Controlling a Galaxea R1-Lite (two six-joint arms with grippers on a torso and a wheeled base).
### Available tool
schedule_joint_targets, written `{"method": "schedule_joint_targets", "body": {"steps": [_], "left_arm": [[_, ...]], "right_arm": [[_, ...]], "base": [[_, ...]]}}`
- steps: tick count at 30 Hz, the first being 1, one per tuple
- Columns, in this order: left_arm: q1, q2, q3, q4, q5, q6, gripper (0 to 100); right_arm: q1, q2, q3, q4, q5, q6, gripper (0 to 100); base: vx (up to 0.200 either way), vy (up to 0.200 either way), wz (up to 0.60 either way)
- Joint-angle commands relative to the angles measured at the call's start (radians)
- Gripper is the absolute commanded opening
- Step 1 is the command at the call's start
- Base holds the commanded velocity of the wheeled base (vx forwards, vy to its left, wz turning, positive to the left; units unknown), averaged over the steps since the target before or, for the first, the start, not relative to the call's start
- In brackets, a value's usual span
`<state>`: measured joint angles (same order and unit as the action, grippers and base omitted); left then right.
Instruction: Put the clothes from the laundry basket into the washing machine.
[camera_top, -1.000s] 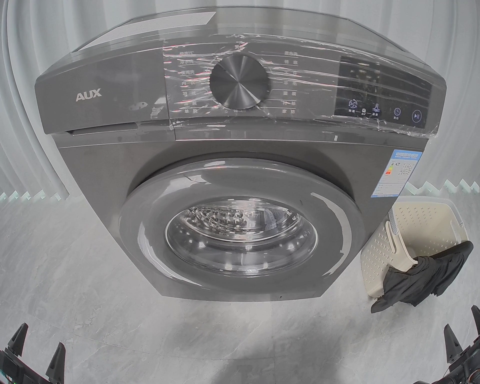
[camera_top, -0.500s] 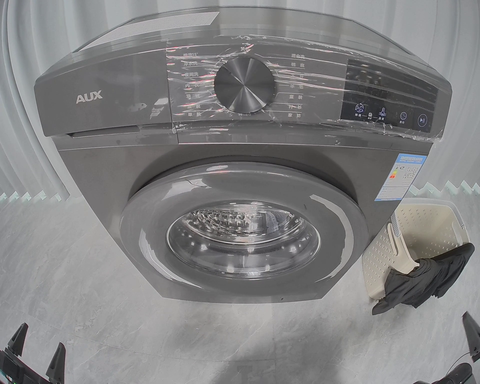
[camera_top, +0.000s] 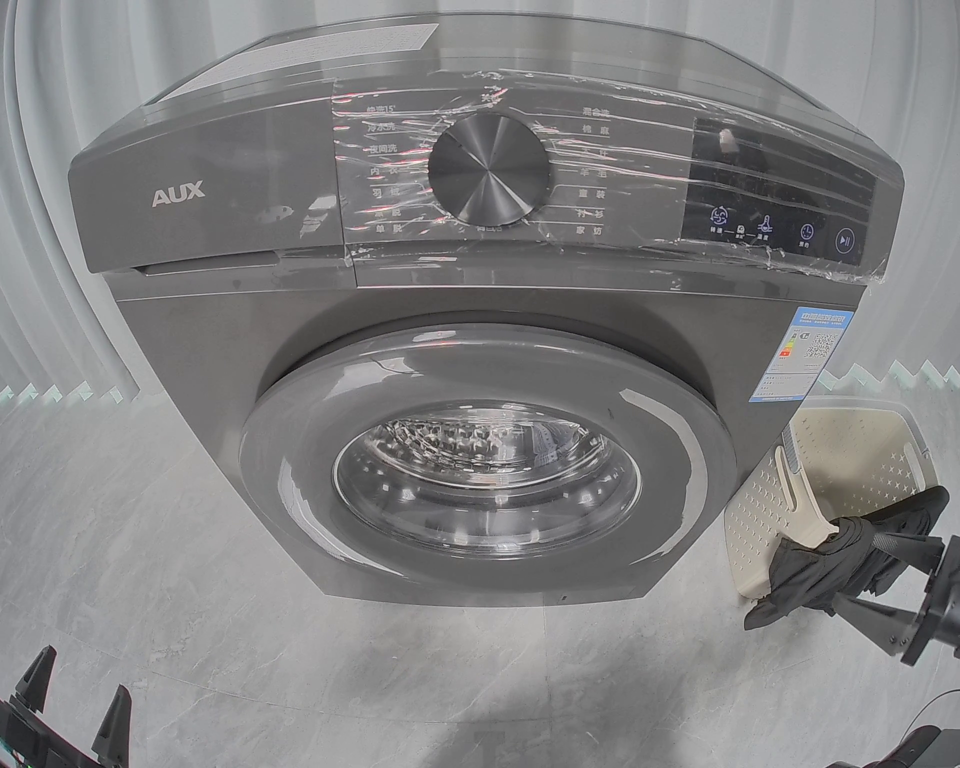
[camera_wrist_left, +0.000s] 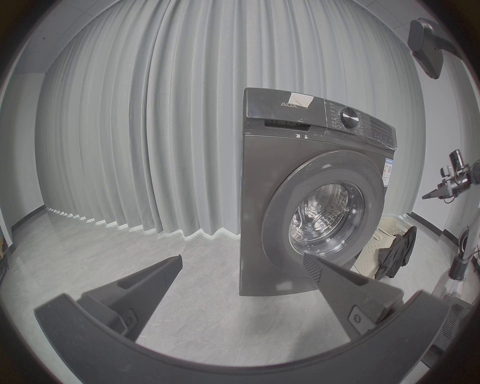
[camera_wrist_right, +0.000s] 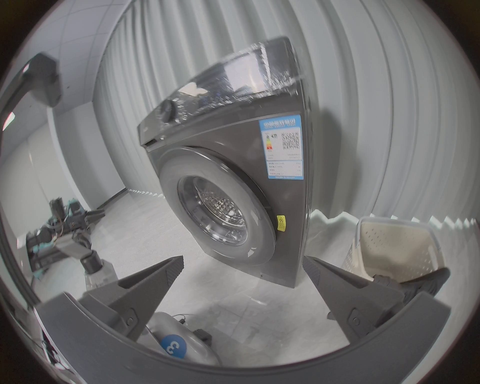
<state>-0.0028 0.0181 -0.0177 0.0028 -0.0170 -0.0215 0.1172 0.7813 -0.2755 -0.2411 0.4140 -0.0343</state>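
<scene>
Right gripper (camera_top: 862, 572) has its fingers wide apart and holds nothing. It is to the right of the washing machine (camera_top: 480, 300), close to the dark clothes (camera_top: 810, 575). These hang over the rim of the laundry basket (camera_top: 760, 510), just beside the machine. Left gripper (camera_top: 82, 675), fingers also apart, sits low at the machine's front left. The machine's round door (camera_top: 487, 465) is shut.
</scene>
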Motion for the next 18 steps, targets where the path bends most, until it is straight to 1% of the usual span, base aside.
{"method": "schedule_joint_targets", "body": {"steps": [1, 3, 4, 7, 8, 9, 10, 11, 12, 15, 18], "left_arm": [[0.000, -0.015, 0.018, 0.000, 0.000, 0.000, 100], [0.000, -0.015, 0.018, 0.000, 0.000, 0.000, 100], [0.000, -0.013, 0.018, 0.000, 0.000, 0.000, 100], [0.000, -0.013, 0.018, 0.000, 0.000, 0.000, 100], [0.000, -0.013, 0.018, 0.000, 0.000, 0.000, 100], [0.001, -0.015, 0.018, 0.000, 0.000, 0.000, 100], [0.000, -0.013, 0.018, 0.000, 0.000, -0.002, 100], [0.000, -0.013, 0.018, 0.000, 0.000, -0.002, 100], [0.001, -0.015, 0.018, 0.000, 0.000, -0.002, 100], [0.000, -0.013, 0.018, 0.000, 0.000, -0.002, 100], [0.000, -0.013, 0.018, 0.000, 0.000, 0.000, 100]], "right_arm": [[0.113, 0.348, -0.027, -0.182, -0.109, 0.134, 100], [0.156, 0.403, -0.027, -0.242, -0.167, 0.172, 100], [0.180, 0.424, -0.027, -0.271, -0.189, 0.189, 100], [0.262, 0.472, -0.022, -0.362, -0.245, 0.240, 100], [0.274, 0.478, -0.022, -0.371, -0.253, 0.244, 100], [0.320, 0.497, -0.019, -0.397, -0.281, 0.261, 100], [0.346, 0.507, -0.017, -0.408, -0.296, 0.269, 100], [0.352, 0.510, -0.017, -0.409, -0.299, 0.272, 100], [0.377, 0.529, -0.022, -0.417, -0.311, 0.281, 100], [0.378, 0.558, -0.028, -0.428, -0.313, 0.283, 100], [0.369, 0.624, -0.040, -0.508, -0.316, 0.278, 100]], "base": [[0.000, 0.000, 0.00], [0.000, 0.000, 0.00], [0.000, 0.000, 0.00], [0.000, 0.000, 0.00], [0.000, 0.000, 0.00], [0.000, 0.000, 0.00], [0.000, 0.000, 0.00], [0.000, 0.000, 0.00], [0.000, 0.000, 0.00], [0.000, 0.000, 0.00], [0.000, 0.000, 0.00]]}}
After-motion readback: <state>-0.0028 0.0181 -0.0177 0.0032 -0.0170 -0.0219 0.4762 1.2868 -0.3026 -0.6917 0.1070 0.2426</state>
